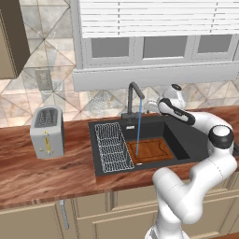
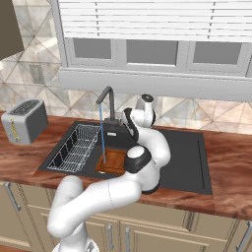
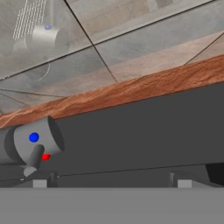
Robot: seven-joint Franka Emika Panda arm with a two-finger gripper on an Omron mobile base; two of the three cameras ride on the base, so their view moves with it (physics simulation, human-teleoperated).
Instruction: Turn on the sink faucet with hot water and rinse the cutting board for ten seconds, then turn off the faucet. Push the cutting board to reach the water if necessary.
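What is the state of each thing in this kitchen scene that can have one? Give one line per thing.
sink faucet: turned on, spout over the basin.
water: running, a thin stream landing on the board.
cutting board: lying flat in the sink, under the stream.
sink: holds the board and the rack.
wire rack: sitting in the sink's left part, empty.
gripper: open, holding nothing, near the faucet's base.
toaster: upright on the counter.

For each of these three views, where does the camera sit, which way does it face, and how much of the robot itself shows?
Left base view: behind the arm to its left, facing forward and down on the matte black sink; white arm at lower right.
Right base view: behind the arm to its right, same direction; arm at lower left.
Hand view: on the open hand, facing the faucet's grey lever knob and tiled wall; fingertips at bottom.
Both base views share the reddish-brown wooden cutting board under the pale blue water stream, silver wire rack and grey toaster.
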